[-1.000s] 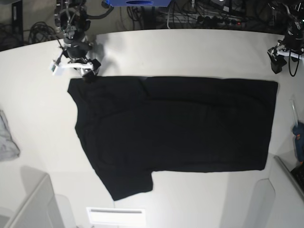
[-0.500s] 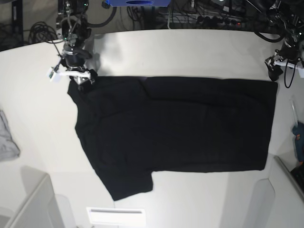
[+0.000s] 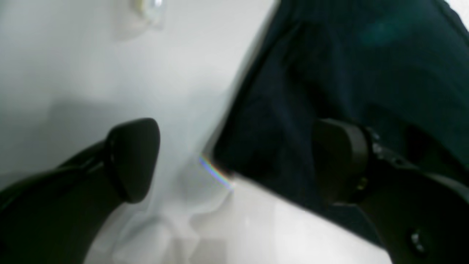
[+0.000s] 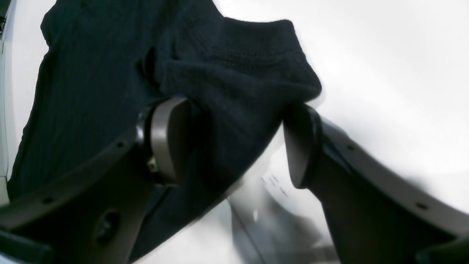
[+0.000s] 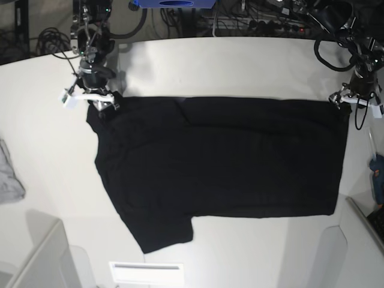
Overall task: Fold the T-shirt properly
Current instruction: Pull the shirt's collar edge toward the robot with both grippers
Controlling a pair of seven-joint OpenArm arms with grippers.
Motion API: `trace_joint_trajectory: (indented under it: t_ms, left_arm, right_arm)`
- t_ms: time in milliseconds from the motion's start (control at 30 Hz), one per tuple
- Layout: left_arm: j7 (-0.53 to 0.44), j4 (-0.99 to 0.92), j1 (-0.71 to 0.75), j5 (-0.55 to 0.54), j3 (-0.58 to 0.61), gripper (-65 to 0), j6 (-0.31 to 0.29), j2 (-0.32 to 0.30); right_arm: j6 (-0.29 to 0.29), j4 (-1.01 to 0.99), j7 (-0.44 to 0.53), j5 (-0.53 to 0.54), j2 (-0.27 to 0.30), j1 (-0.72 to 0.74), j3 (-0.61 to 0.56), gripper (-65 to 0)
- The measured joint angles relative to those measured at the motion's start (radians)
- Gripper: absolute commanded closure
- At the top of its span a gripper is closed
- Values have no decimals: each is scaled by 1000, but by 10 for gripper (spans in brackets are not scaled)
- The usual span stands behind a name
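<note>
Near edge of the white table (image 5: 240, 252): bare surface, a pale flat label-like rectangle (image 5: 146, 273) by the rim. Small light grey cloth (image 5: 9, 174) bunched at the left edge.

Black T-shirt (image 5: 222, 162) lies flat across the middle, plain side up, one sleeve pointing toward the near-left, hem along the right side.

Far-left corner of the shirt: right gripper (image 4: 234, 146) is down on it. Jaws partly open, a bunched fold of knit cloth sitting between them; one pad (image 4: 168, 139) touches the fabric, the other finger (image 4: 300, 146) is just beside the fold. Not clamped.

Far-right corner of the shirt: left gripper (image 3: 234, 157) straddles the hem corner, wide open. One finger (image 3: 340, 157) is over the cloth, the other (image 3: 133, 157) over bare table. View blurred; contact cannot be told.

Beyond the far edge: tangled cables (image 5: 252, 18).
</note>
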Motion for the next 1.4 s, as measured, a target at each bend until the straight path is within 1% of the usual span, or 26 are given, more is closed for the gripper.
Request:
trace_joint_trajectory:
  t_ms: [167, 200, 267, 300, 333, 367, 433, 467, 533, 567, 600, 633, 667, 800, 833, 1000, 1067, 1167, 1300, 1400]
  left_arm:
    - [-10, -25, -26, -17, 35, -637, 3, 3]
    - [-16, -31, -30, -31, 35, -637, 20, 3]
    - [-14, -36, -37, -33, 35, -635, 31, 3]
    - [-16, -40, -42, -33, 35, -625, 36, 3]
    - [-18, -45, -45, -33, 35, -594, 37, 3]
    - [-21, -46, -46, -30, 35, -555, 38, 3]
    - [-19, -48, -46, -24, 35, -436, 49, 2]
    - [-17, -50, -46, -21, 35, -367, 49, 3]
    - [-10, -53, -46, -20, 35, -242, 49, 3]
    - [-6, -53, -45, -18, 35, -168, 51, 3]
    - [2, -54, -45, -19, 36, -107, 52, 4]
    - [2, -56, -44, -19, 37, -33, 52, 6]
    - [4, -56, -43, -22, 39, 0, 52, 6]
    - [7, -51, -41, -22, 40, 0, 52, 5]
    - [6, -50, -38, -23, 40, 0, 52, 6]
    - [15, -40, -17, -26, 43, 0, 45, -10]
    - [13, -21, 12, -37, 43, 0, 45, -13]
    - [29, 26, 53, -24, 42, 0, 46, -13]
    - [57, 99, 108, -8, 47, 0, 51, -8]
    - [63, 135, 151, -5, 48, 0, 49, -5]
  right_arm:
    - [1, -17, 8, 0, 0, 12, 0, -377]
    - [1, -25, 8, 0, 0, 19, 0, -377]
    - [3, -38, 16, 0, 0, 29, 0, -377]
    - [10, -45, 27, 0, 0, 32, 0, -377]
    - [12, -53, 32, 0, 0, 38, 0, -377]
    - [12, -60, 34, 0, 0, 43, 0, -375]
    - [13, -69, 39, -1, 0, 52, 0, -372]
    - [12, -69, 37, 0, 0, 55, 0, -354]
    - [12, -74, 40, -2, 0, 55, 2, -288]
    - [11, -76, 36, 0, 1, 54, 5, -237]
    - [7, -76, 29, 0, 3, 53, 4, -197]
    - [3, -76, 24, 0, 3, 53, 5, -155]
    - [1, -76, 20, 0, 3, 53, 5, -123]
    - [1, -76, 2, 11, 16, 48, 3, -17]
    - [2, -76, 0, 12, 17, 47, 3, 0]
    - [1, -48, 3, 15, 16, 16, 6, 0]
    - [-5, -21, 27, 18, 11, -18, 11, 0]
    - [-24, 19, 3, 19, 16, -50, 15, 0]
    - [-26, 56, -35, 19, 16, -82, 36, 0]
    - [-26, 81, -37, 19, 16, -114, 37, 0]
